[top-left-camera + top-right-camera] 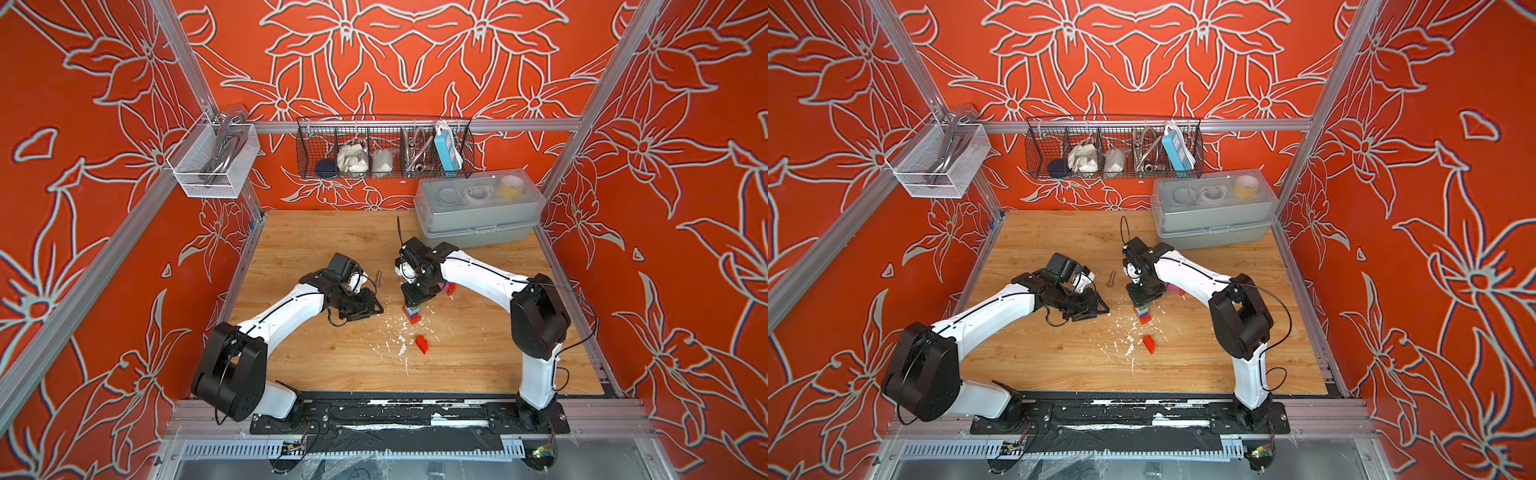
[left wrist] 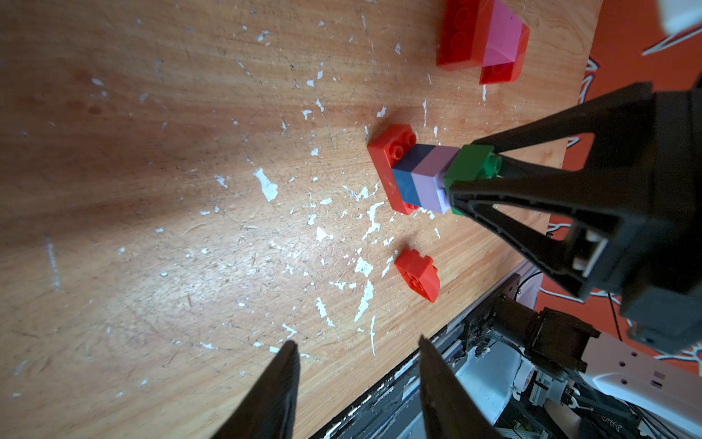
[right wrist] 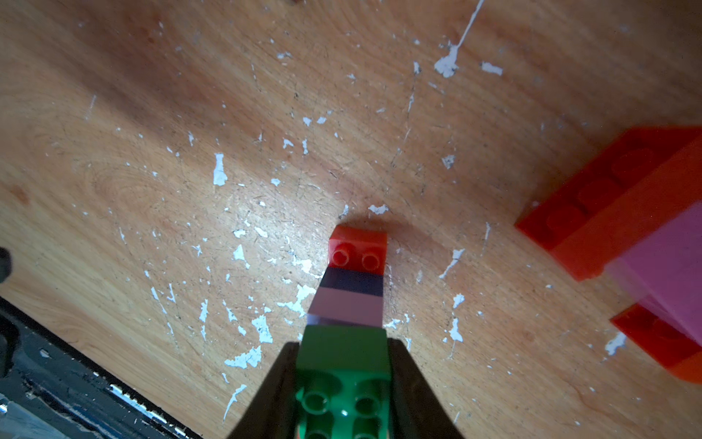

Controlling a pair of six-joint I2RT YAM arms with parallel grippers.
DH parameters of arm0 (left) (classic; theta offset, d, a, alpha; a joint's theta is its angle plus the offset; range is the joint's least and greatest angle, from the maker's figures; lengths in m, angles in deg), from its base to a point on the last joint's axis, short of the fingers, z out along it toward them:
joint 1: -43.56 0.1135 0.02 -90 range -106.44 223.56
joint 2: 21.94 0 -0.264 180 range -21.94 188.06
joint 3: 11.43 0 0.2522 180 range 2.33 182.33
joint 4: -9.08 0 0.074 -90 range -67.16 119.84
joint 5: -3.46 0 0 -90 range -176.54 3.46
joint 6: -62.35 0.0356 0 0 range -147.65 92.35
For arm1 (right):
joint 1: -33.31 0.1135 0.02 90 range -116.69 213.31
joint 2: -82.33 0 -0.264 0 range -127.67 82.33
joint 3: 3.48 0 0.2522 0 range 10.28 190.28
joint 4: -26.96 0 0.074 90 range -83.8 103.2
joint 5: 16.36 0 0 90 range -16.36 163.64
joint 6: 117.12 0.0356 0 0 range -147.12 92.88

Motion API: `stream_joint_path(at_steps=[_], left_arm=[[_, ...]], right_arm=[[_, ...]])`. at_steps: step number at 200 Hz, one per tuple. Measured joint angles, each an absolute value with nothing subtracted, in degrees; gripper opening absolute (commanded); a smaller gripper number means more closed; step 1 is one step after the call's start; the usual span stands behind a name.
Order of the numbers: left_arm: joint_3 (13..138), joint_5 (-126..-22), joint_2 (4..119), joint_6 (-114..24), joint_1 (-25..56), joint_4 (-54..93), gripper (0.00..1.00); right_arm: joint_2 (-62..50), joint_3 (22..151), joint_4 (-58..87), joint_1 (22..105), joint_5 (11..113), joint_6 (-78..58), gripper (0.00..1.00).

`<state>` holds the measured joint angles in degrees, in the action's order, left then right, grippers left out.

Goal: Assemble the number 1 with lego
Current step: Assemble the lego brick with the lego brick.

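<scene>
Currently clamping right gripper (image 2: 461, 171) onto small green studded plastic brick (image 3: 343, 349) topping upright lilac, blue and red lego stack (image 2: 412, 175), mid wooden tabletop (image 2: 152, 190); holding left gripper (image 2: 356, 342) nearby, jaws apart, empty.

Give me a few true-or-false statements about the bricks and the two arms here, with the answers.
1. The right jaws grip the green brick. True.
2. The bottom brick of the stack is pink. False: it is red.
3. The left jaws hold a brick. False: they stand open with nothing between them.
4. A loose red brick lies on the table near the stack. True.
5. The blue brick sits above the lilac brick. False: it sits below it.
</scene>
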<state>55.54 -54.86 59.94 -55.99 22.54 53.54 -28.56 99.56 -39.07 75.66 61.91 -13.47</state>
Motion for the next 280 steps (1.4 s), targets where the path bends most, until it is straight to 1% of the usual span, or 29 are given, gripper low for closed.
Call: stream_joint_path(at_steps=[84, 122, 138, 153, 170, 178, 191, 200, 222, 234, 251, 270, 280], left_arm=[[55.5, -54.4, 59.7, -56.0, 22.5, 53.2, 0.5], [55.5, -54.4, 58.9, -56.0, 22.5, 53.1, 0.5], [55.5, -54.4, 58.8, -56.0, 22.5, 53.1, 0.5], [55.5, -54.4, 58.7, -56.0, 22.6, 53.1, 0.5], [55.5, -54.4, 58.6, -56.0, 22.6, 53.1, 0.5], [55.5, -54.5, 58.5, -56.0, 22.6, 53.1, 0.5], [55.4, -54.5, 58.5, -56.0, 22.6, 53.1, 0.5], [55.3, -54.5, 58.4, -56.0, 22.6, 53.1, 0.5], [54.9, -54.7, 58.4, -56.0, 22.6, 53.1, 0.5], [54.7, -54.8, 58.4, -56.1, 22.6, 53.1, 0.5], [54.3, -55.0, 58.3, -56.2, 22.5, 52.8, 0.48], [53.4, -56.8, 57.6, -56.3, 21.0, 52.7, 0.45], [52.9, -57.7, 56.9, -56.9, 19.2, 52.7, 0.41]], right_arm=[[-30.9, 102.5, -41.5, 79.6, 69.7, -10.5, 0.26], [-31.3, 102.8, -41.8, 80.1, 71.2, -9.6, 0.24], [-31.3, 102.9, -41.9, 80.2, 71.3, -9.5, 0.25], [-31.3, 103.2, -42.2, 80.2, 71.3, -9.4, 0.34], [-31.3, 103.4, -42.5, 80.2, 71.2, -9.1, 0.49], [-31.4, 103.4, -42.8, 80.2, 71.4, -8.4, 0.54], [-31.6, 103.4, -43.7, 80.2, 71.6, -8.0, 0.59], [-31.4, 103.4, -44.1, 80.2, 71.7, -7.8, 0.6], [-28.9, 102.8, -44.6, 80.2, 71.7, -7.2, 0.6], [-25.7, 101.2, -44.5, 80.2, 71.5, -7.0, 0.58], [-19.8, 97.6, -44.1, 80.2, 69.8, -7.2, 0.52], [-12.6, 91.8, -42.7, 79.8, 66.9, -7.4, 0.42], [-9.4, 88.5, -42.0, 79.4, 64.9, -7.7, 0.38]])
